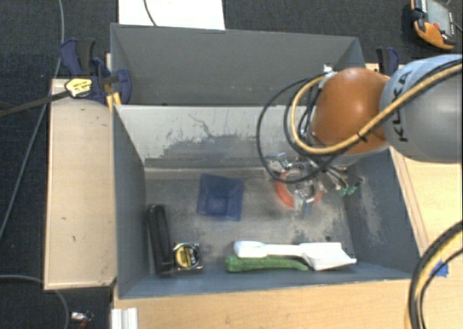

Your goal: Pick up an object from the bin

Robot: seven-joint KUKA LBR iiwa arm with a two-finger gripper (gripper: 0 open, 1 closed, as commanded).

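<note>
While the arm is spanning the bin's [130, 176] right side, its pincer [302, 196] is hanging low, just beside a small orange-red object [284, 194] on the floor. Clenched or released: cannot tell. A blue square pad [221, 197] is lying to the left. A white-and-green brush [289, 256], yellow tape measure [187, 257] and black bar [158, 237] are lying near the front wall.

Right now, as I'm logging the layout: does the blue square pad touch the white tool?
No, the blue square pad lies apart from the white tool, with bare bin floor between them.
</note>
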